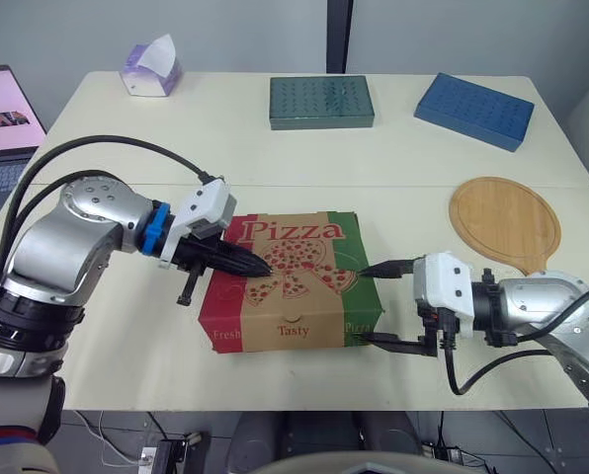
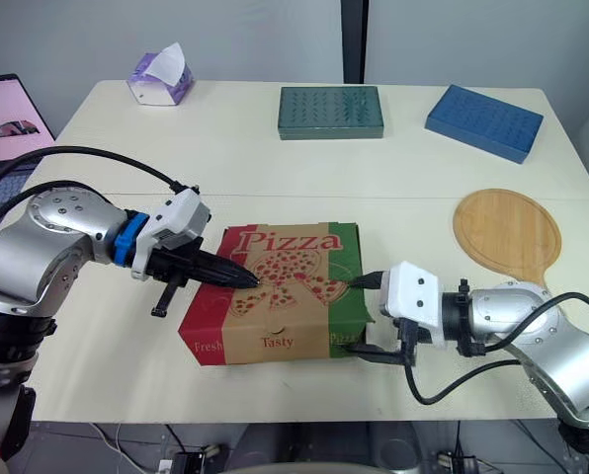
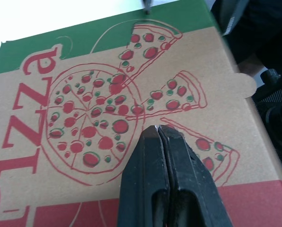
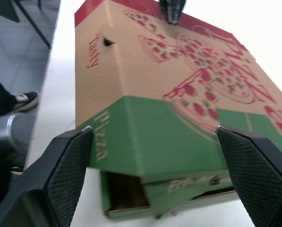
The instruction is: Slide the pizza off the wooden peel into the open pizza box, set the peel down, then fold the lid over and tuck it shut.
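Around the pizza box [image 1: 304, 308]: peel [image 1: 504, 222], green tray [image 1: 321, 102], blue tray [image 1: 474, 110], tissues [image 1: 151, 69]

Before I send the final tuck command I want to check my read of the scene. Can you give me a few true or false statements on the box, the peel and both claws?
1. The pizza box has its lid folded down over it. True.
2. The left claw is open above the lid. False: it is shut, with its tip at the printed lid.
3. The wooden peel lies on the table to the right of the box, with no pizza on it. True.
4. The right claw grips the peel. False: it is open, with one finger on each side of the box's green end.
5. The green end is fully tucked. False: the right wrist view shows a gap under its flap.
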`<state>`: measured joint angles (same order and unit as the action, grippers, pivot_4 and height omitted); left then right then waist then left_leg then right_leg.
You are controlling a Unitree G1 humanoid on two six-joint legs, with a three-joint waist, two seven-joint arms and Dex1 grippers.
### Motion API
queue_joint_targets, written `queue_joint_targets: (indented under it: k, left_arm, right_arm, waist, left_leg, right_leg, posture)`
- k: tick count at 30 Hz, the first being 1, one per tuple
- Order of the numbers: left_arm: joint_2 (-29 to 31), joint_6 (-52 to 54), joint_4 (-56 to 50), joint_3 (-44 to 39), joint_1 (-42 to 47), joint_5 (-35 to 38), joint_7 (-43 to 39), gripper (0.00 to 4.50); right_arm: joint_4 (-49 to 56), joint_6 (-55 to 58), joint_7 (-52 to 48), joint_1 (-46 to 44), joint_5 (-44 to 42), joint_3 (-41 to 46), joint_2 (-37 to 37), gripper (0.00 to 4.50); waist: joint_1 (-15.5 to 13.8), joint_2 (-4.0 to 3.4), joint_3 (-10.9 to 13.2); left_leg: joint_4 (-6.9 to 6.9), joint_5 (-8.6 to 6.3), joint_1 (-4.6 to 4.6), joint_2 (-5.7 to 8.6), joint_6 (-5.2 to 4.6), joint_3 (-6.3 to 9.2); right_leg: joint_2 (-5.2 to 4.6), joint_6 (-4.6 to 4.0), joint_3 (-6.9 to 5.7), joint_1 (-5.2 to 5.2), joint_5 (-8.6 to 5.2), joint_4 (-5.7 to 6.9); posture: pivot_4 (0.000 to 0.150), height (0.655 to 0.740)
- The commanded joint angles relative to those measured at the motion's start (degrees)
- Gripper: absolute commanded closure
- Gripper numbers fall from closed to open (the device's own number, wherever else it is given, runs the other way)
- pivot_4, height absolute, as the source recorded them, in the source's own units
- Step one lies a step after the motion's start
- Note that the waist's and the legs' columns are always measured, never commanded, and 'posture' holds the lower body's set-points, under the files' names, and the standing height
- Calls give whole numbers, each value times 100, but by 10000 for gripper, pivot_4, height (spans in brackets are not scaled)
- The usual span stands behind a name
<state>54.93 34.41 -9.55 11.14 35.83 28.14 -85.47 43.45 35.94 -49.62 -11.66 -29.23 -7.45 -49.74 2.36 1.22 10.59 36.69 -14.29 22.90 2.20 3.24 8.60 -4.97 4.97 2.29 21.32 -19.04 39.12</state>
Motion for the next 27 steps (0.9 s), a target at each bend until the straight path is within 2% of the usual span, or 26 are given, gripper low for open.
queue_joint_targets:
  k: [1, 12, 27]
  left_arm:
    - [60, -35, -315, -159, -65, 62, -7, 45000]
    - [107, -167, -682, -116, -378, -49, -12, 45000]
    - [96, -676, -552, -82, -840, -486, 209, 45000]
  right_arm:
    - [57, -202, 101, -68, 238, -99, 97, 231]
    - [43, -288, 367, 7, 670, -300, 372, 231]
    - [-11, -553, 524, 442, 1298, -484, 497, 231]
  waist:
    - [2, 0, 0]
    - [4, 0, 0]
    - [5, -1, -1]
  left_leg:
    - [0, 0, 0, 0, 0, 0]
    - [0, 0, -1, 0, 0, 1]
    - [0, 0, -3, 0, 0, 0]
  right_leg:
    - [0, 0, 0, 0, 0, 1]
    - [0, 0, 0, 0, 0, 3]
    - [0, 0, 1, -1, 0, 5]
  posture:
    - [1500, 7400]
    - [1500, 7400]
    - [1500, 7400]
